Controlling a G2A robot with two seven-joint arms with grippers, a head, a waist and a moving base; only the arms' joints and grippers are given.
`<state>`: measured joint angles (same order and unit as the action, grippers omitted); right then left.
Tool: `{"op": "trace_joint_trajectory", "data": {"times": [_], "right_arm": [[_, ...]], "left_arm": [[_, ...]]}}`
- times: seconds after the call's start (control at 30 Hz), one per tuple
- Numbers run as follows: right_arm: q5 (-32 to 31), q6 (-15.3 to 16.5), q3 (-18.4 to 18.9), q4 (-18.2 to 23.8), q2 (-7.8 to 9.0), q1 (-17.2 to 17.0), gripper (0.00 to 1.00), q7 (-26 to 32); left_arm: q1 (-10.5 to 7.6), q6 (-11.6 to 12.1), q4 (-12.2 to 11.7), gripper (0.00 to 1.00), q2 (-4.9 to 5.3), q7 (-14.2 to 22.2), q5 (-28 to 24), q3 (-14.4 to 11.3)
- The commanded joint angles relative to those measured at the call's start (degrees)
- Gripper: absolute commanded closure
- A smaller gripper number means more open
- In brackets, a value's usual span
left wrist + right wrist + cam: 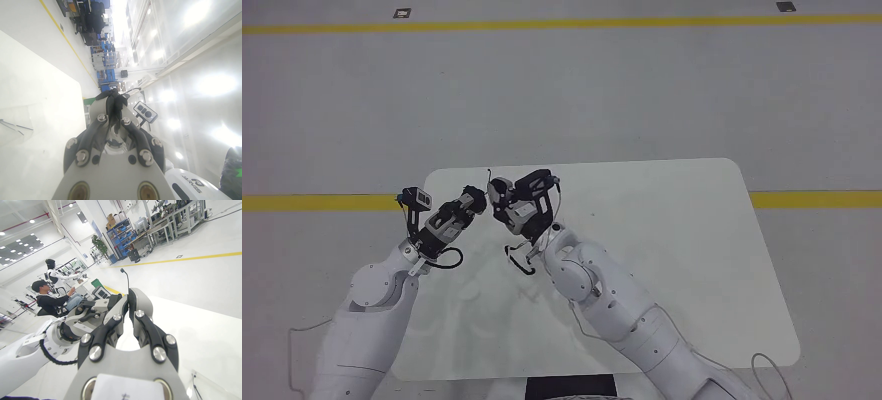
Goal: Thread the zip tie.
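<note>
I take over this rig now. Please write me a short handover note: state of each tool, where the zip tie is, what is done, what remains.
Right tool: shut on the zip tie, which stands up out of it, head end free.
Left tool: shut, held close beside the right tool above the table; whether it grips the tie I cannot tell.
Spare ties lie on the table in a clear wrap.
Done: tie lifted off the table.
Left: no loop is visible, so the tail probably is not yet through the head.
</note>
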<state>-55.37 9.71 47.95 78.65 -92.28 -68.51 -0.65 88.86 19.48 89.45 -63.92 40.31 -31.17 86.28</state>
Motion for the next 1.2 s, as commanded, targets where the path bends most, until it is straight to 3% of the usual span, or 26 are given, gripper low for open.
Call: {"op": "trace_joint_trajectory", "data": {"times": [0.0, 0.9, 1.17], "right_arm": [[0.1, 0.6, 0.0, 0.0, 0.03, 0.0, 1.00, 0.4], [1.0, 2.4, 0.0, 0.9, -0.05, 0.0, 1.00, 0.1], [0.6, 1.4, 0.1, 0.4, -0.05, 0.1, 1.00, 0.7]], "left_arm": [[0.00, 0.0, 0.0, 1.00, 0.00, 0.0, 0.0, 0.0], [0.00, 0.0, 0.0, 1.00, 0.00, 0.0, 0.0, 0.0], [0.00, 0.0, 0.0, 1.00, 0.00, 0.0, 0.0, 0.0]]}}
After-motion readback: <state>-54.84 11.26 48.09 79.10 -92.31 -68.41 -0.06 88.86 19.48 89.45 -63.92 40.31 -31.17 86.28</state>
